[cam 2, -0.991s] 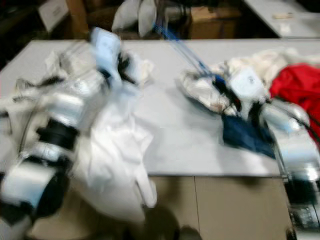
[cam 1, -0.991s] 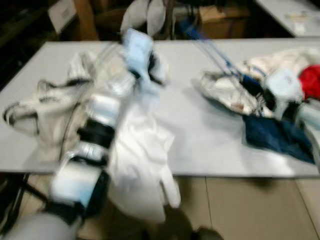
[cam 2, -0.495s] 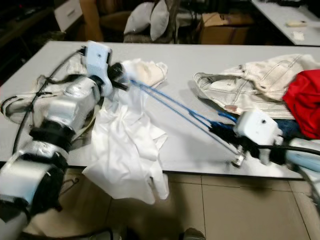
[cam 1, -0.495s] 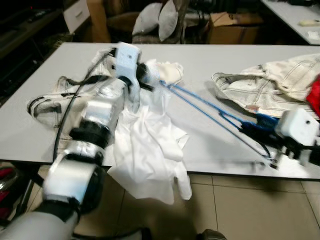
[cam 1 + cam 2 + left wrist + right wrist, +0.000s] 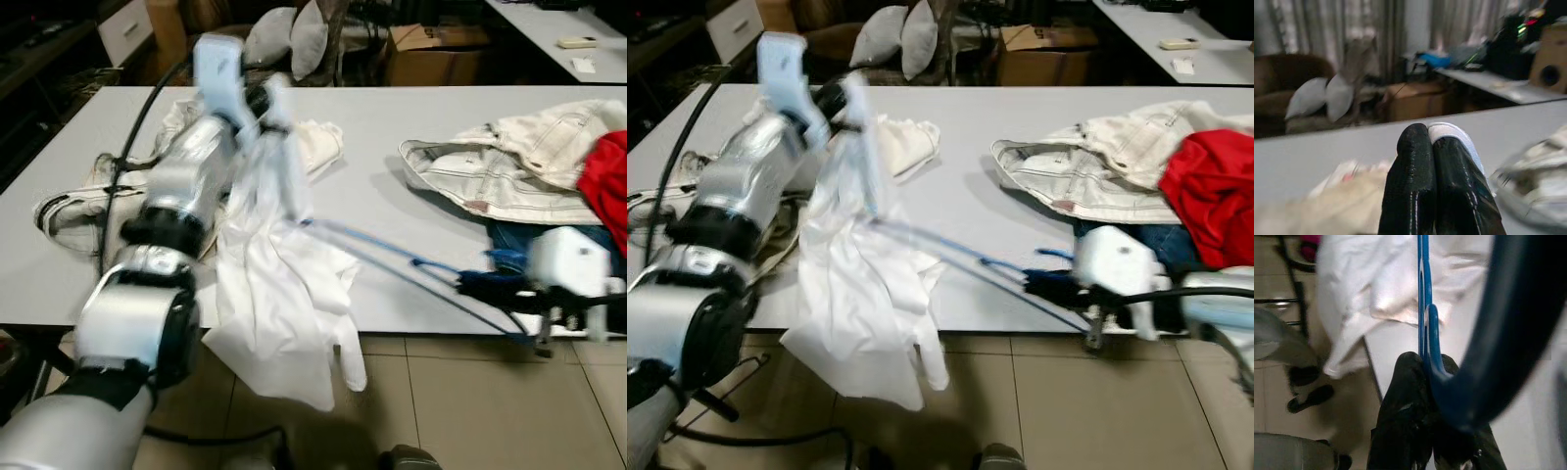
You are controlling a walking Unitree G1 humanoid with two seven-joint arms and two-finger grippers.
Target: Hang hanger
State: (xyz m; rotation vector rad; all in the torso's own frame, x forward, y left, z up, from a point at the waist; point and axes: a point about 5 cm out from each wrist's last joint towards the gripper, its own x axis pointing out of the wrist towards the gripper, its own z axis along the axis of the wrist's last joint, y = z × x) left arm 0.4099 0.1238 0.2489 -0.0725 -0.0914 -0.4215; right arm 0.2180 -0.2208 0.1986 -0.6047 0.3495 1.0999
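We note the right gripper (image 5: 1425, 382) clamped on the blue hanger (image 5: 392, 262), the left gripper (image 5: 1432, 147) pinching the white shirt (image 5: 279, 313) closed-fingered, with pale jeans (image 5: 500, 171) and red cloth (image 5: 1215, 186) lying beside.

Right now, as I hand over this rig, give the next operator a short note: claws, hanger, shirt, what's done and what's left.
Left claw: shut on the white shirt, lifted above the grey table; the shirt drapes over the front edge.
Right claw: shut on the blue hanger at its hook end, near the table's front edge.
Done: both items gripped, and the hanger's far end reaches into the shirt.
Left: seat the shirt fully on the hanger, then hang it.
Nearby on the table: cream jeans and a red garment.
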